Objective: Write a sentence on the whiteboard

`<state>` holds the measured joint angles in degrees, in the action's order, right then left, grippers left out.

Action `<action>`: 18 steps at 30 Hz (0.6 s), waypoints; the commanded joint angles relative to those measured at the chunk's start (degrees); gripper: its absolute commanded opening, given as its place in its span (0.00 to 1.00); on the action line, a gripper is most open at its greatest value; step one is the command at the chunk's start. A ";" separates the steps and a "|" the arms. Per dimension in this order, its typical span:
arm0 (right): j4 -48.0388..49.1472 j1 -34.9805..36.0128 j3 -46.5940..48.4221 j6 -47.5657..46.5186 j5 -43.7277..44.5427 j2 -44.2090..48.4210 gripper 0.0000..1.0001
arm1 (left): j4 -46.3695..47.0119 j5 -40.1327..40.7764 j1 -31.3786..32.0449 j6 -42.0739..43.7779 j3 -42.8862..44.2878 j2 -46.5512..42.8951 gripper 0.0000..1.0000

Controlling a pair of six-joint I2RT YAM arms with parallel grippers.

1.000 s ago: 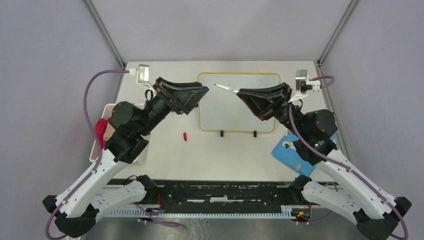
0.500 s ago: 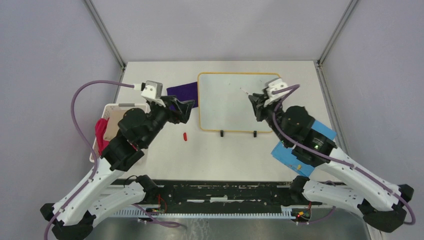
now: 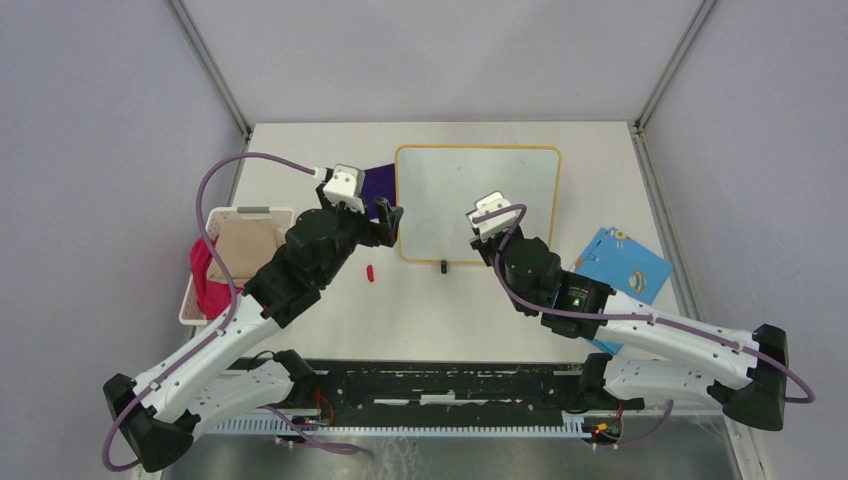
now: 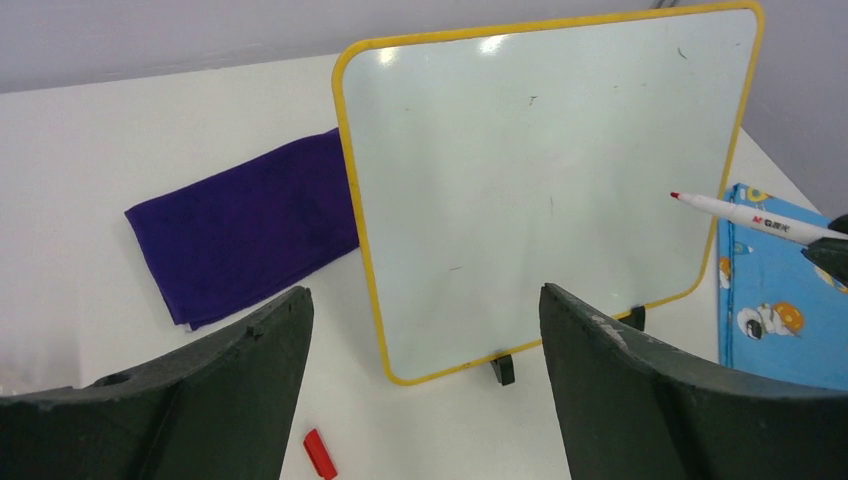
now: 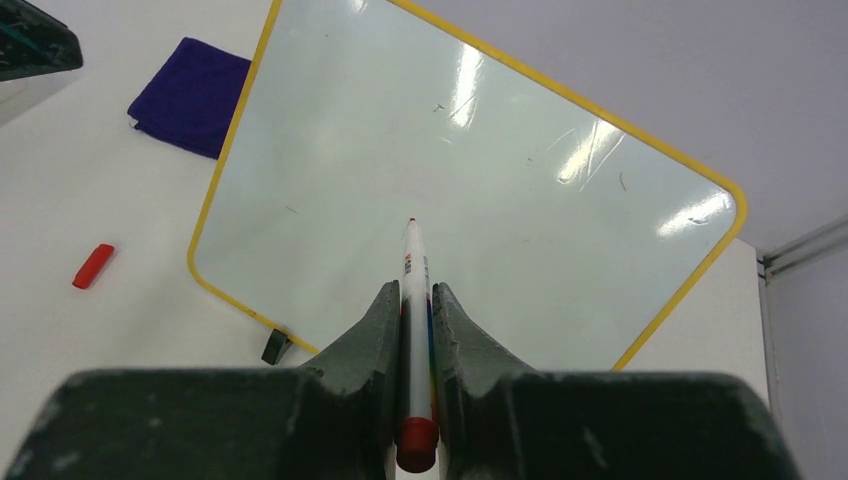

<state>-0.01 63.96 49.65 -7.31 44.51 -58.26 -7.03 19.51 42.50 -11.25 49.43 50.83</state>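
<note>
Red-tipped marker: who holds it, and where does it point?
— Right gripper is clamped on the barrel. Long axis runs straight ahead at the blank whiteboard, propped on the counter. Tip contact cannot be confirmed.
— Left gripper?
— Spread wide, empty, beside the board's left edge. Writing likely falls to the right arm.

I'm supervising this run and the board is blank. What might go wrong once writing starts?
1. The whiteboard rests on two small feet and the left gripper is open, not holding it; pen pressure may push or tip it.
2. The right gripper pinches the marker near its rear, so the long front may pivot or slip.
3. The red cap lies loose near the left arm and may get knocked.
</note>
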 commanded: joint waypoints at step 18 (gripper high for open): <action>11.52 3.92 -7.98 1.17 -3.65 3.92 0.00 | 5.76 -15.13 -14.67 -9.89 -3.75 -0.51 1.00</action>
<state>6.87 62.78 40.97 -3.77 34.11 -54.17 -1.96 14.94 32.60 -16.58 46.96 53.65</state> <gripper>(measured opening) 0.180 0.993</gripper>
